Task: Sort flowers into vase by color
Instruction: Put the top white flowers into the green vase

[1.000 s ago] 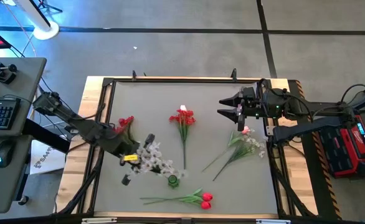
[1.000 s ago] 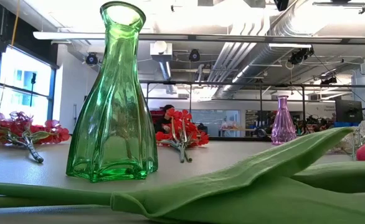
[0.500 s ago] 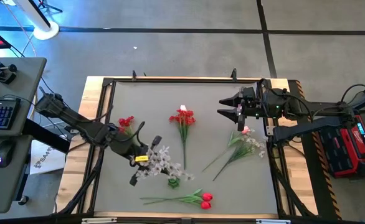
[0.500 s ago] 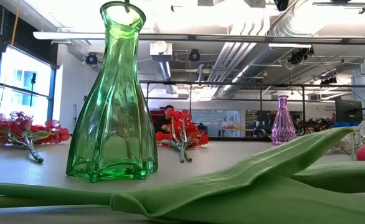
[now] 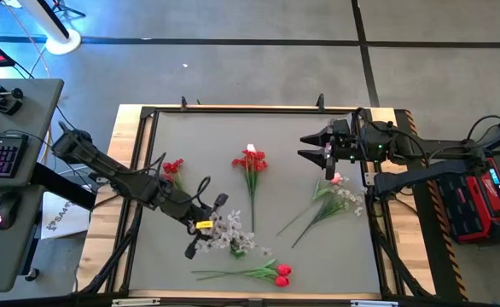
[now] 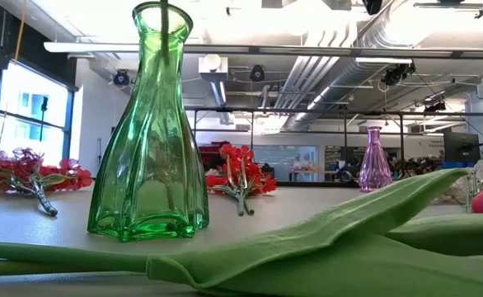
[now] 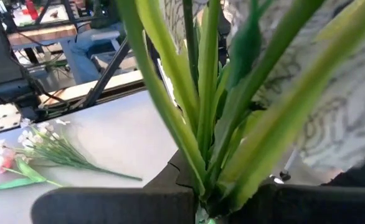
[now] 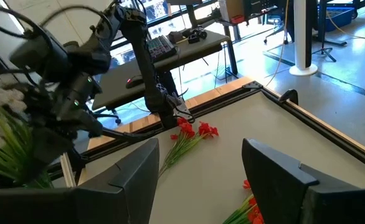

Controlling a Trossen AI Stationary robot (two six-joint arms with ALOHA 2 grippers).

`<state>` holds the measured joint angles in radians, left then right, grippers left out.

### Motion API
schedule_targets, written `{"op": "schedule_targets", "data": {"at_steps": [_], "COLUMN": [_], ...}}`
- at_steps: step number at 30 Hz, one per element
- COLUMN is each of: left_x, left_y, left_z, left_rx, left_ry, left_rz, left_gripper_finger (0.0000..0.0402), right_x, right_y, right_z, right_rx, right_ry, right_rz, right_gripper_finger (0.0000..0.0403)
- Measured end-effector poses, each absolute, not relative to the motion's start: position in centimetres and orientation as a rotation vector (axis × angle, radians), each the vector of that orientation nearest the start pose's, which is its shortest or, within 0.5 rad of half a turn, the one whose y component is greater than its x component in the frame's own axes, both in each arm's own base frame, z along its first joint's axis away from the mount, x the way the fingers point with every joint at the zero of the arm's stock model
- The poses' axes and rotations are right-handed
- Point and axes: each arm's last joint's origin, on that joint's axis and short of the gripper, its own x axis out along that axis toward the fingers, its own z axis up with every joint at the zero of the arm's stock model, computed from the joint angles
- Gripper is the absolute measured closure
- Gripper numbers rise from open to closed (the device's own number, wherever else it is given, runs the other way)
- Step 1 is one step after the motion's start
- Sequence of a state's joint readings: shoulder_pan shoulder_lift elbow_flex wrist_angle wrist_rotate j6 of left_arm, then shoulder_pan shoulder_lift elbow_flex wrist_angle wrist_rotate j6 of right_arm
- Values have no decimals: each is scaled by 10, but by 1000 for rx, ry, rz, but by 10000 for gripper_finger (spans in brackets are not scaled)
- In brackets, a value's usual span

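Nearest the table's front edge, two red tulips (image 5: 281, 273) on green stems lie flat. Just behind them, the left gripper (image 5: 206, 237) is clamped shut on a spray of tiny white blossoms (image 5: 235, 240), holding it over the green glass vase (image 6: 149, 132), where a thin stem shows in the neck. Farther back lie two bunches of red blossom clusters (image 5: 251, 162) and a pink tulip with white sprigs (image 5: 335, 194). The right gripper (image 5: 316, 147) hovers beyond, fingers spread, empty.

A lab: exposed ceiling ducts (image 6: 349, 49), a keyboard desk (image 5: 2, 158), concrete floor (image 5: 258, 68)
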<state>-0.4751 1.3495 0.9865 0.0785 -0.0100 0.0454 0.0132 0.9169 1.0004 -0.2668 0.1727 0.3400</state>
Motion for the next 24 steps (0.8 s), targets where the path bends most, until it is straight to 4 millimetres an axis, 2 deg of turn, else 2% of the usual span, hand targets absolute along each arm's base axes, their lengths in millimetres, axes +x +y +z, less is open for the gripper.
{"op": "schedule_targets", "data": {"at_steps": [6, 14, 24], "left_x": [267, 262, 260], "left_y": [-136, -127, -125], "left_z": [273, 246, 238], "left_rx": [68, 72, 75], "left_ry": [212, 287, 298], "left_rz": [-461, -439, -432], "left_gripper_finger": [398, 398, 389], "right_x": [193, 193, 193], "right_y": [-2, -2, -2], "right_z": [376, 376, 376], "right_rx": [321, 321, 321], "right_ry": [154, 154, 155], "right_rz": [-188, -188, -189], "right_gripper_finger": [186, 186, 186]}}
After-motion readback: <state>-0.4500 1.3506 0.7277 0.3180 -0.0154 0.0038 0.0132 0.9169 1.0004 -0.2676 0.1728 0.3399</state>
